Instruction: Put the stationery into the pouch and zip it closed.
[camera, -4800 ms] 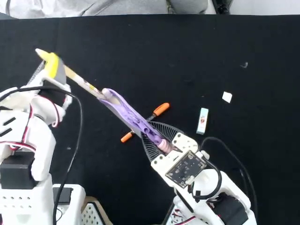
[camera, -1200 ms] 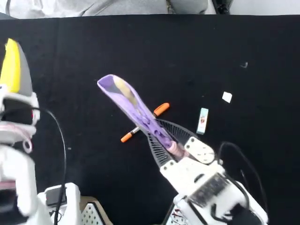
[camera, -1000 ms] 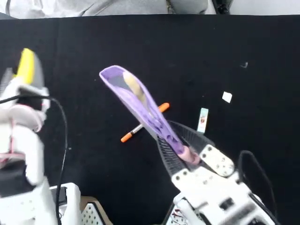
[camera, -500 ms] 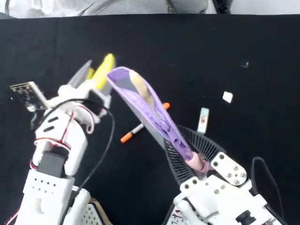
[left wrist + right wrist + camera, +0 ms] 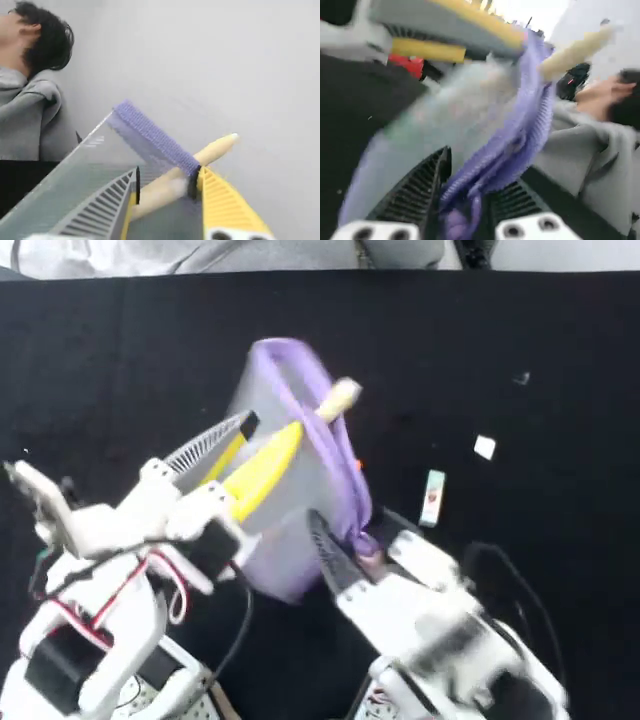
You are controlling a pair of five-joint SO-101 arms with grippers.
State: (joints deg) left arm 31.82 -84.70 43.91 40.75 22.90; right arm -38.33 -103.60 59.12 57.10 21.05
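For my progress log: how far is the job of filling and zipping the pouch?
Done: one beige stick is in the pouch, its tip poking out of the open mouth. In hand: the right gripper holds the pouch up by one end; the open left gripper is at its side. Left: the eraser and a white piece lie on the table; the zip is open.

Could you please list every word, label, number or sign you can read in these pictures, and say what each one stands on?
No text can be read in any view.
Small packet on the table: it has a printed mark, too small to read.
Pouch: no print visible.
Pen sticking out of the pouch: no print visible.
White scrap on the table: blank as far as it shows.
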